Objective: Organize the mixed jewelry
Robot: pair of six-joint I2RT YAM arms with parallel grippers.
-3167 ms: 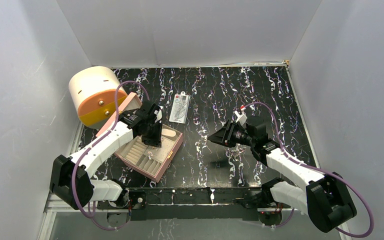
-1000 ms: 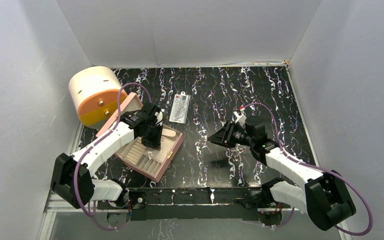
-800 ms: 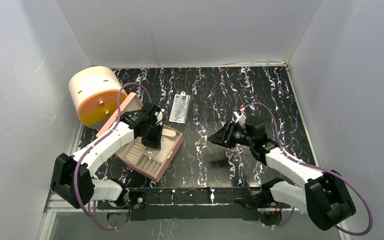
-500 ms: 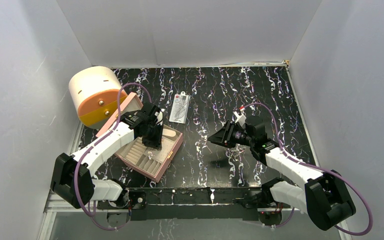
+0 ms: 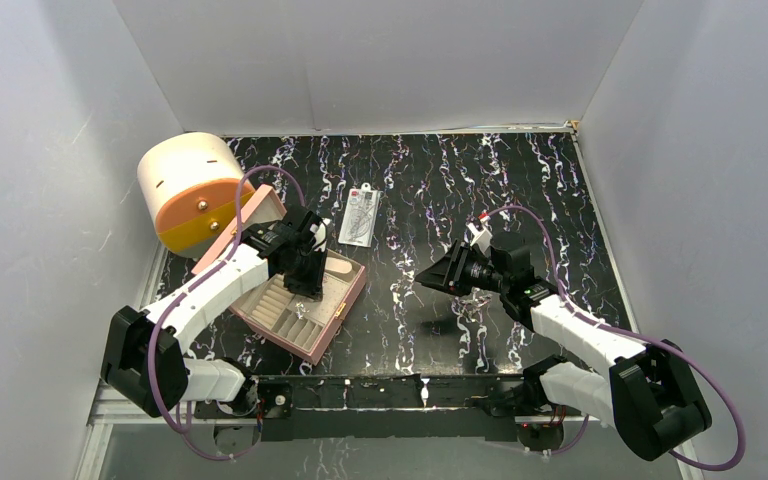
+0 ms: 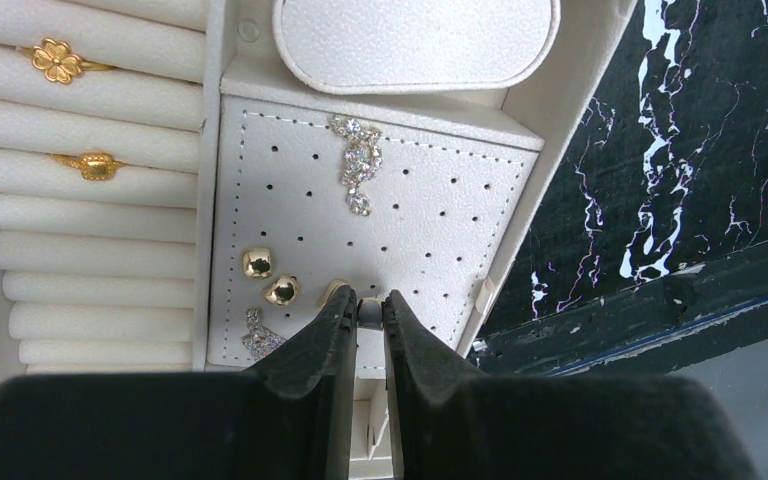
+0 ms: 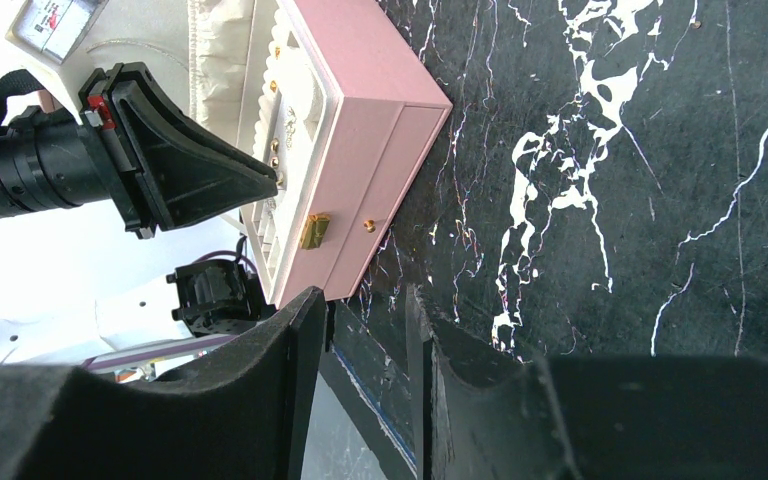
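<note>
Mixed jewelry [image 6: 282, 290] is laid on the perforated panel [image 6: 440, 200], lower centre. A small stud [image 6: 368, 313], pinched by the left end effector [image 6: 368, 304], should be lowered straight into a hole; the right end effector [image 7: 365, 320] is released.

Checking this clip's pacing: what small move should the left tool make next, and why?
Probably ease down onto the perforated panel before letting go. The left tool pinches a small piece over that panel, beside two gold studs lying there. Whether the piece touches the panel cannot be told.
</note>
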